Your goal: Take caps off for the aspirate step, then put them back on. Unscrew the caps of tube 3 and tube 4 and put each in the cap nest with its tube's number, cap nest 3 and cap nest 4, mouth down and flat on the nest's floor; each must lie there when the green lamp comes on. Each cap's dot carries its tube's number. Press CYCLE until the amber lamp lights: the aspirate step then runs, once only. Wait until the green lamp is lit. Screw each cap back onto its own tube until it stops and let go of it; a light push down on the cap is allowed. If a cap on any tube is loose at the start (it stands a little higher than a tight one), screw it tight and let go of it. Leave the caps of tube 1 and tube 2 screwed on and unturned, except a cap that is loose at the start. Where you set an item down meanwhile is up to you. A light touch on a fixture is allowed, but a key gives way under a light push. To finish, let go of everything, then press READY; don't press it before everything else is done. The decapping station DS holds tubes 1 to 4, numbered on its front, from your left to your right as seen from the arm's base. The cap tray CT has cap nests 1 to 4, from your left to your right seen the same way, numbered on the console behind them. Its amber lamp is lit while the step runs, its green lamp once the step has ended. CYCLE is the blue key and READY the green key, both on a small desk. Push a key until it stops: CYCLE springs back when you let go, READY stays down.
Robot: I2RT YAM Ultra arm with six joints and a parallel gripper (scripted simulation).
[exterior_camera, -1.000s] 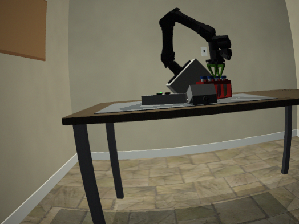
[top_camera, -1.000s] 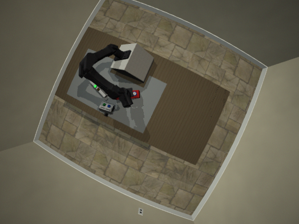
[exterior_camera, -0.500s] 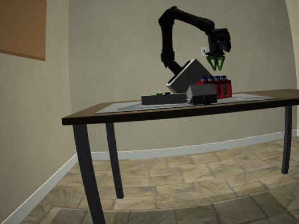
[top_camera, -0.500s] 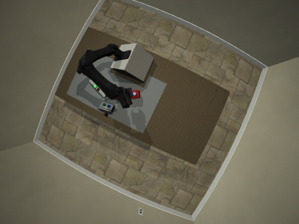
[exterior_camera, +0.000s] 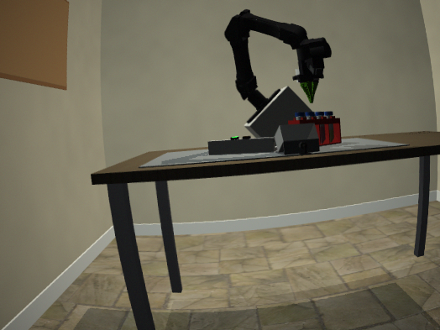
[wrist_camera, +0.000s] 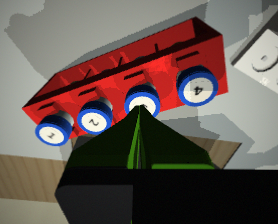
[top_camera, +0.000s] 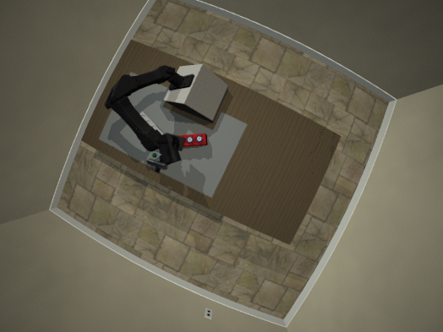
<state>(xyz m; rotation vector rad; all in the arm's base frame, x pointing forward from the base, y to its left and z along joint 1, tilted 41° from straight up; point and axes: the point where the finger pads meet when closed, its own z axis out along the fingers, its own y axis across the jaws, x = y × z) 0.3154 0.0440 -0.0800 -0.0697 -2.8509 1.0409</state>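
Note:
The red decapping station (wrist_camera: 135, 80) holds four tubes with blue caps, all seated on their tubes. In the wrist view the white dots read 1 (wrist_camera: 53, 131), 2 (wrist_camera: 94, 119) and 4 (wrist_camera: 197, 86). My green fingertips partly cover cap 3 (wrist_camera: 142, 98). My gripper (wrist_camera: 139, 112) is shut to a point with nothing between the fingers. It hangs well above the caps in the side view (exterior_camera: 311, 96), over the station (exterior_camera: 319, 128). From above, the arm's wrist (top_camera: 171, 146) covers the left part of the station (top_camera: 194, 139).
A long black console (exterior_camera: 241, 145) shows a green light (exterior_camera: 234, 137). A grey wedge-shaped desk (exterior_camera: 295, 138) stands in front of the station, and its green key (top_camera: 154, 155) shows from above. A large grey box (top_camera: 199, 91) stands behind.

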